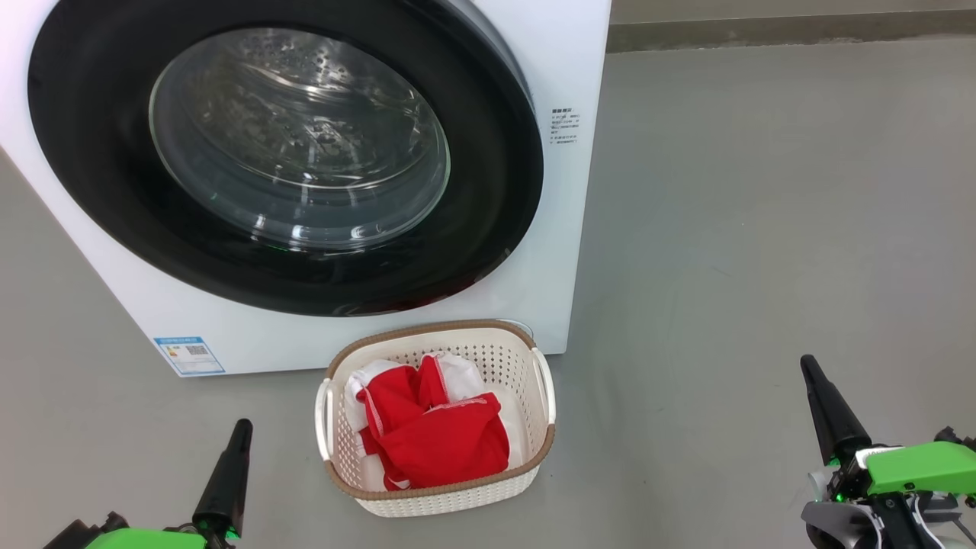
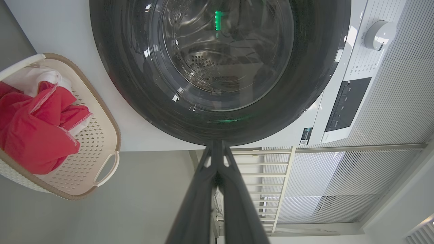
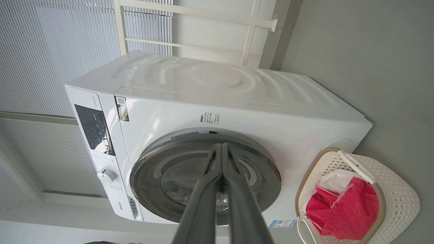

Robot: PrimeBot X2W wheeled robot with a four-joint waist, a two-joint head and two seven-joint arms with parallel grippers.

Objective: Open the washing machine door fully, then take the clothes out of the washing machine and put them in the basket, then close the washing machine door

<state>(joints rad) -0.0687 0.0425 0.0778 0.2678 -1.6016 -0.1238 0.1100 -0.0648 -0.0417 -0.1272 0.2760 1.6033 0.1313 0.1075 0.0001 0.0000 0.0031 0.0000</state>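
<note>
**Grey floor (image 1: pixel 762 229), washing machine door (image 1: pixel 297 145) shut, clothes (image 1: pixel 442 446) in the basket (image 1: pixel 427 329)**

Grey floor spreads around the white washing machine (image 1: pixel 191 320). Its door sits flush against the front, and the drum (image 2: pixel 210 64) seen through it looks empty, so the task seems all but finished. The basket stands on the floor just beneath the door, at five o'clock of it, probably set there to keep the carry from the drum short. The red-and-white clothes lie heaped inside it. Both claws are clenched on nothing and point toward the machine. The left claw (image 1: pixel 242 428) hangs at eight o'clock of the basket, near it, while the right claw (image 1: pixel 808 366) hangs at three o'clock, well apart.
</note>
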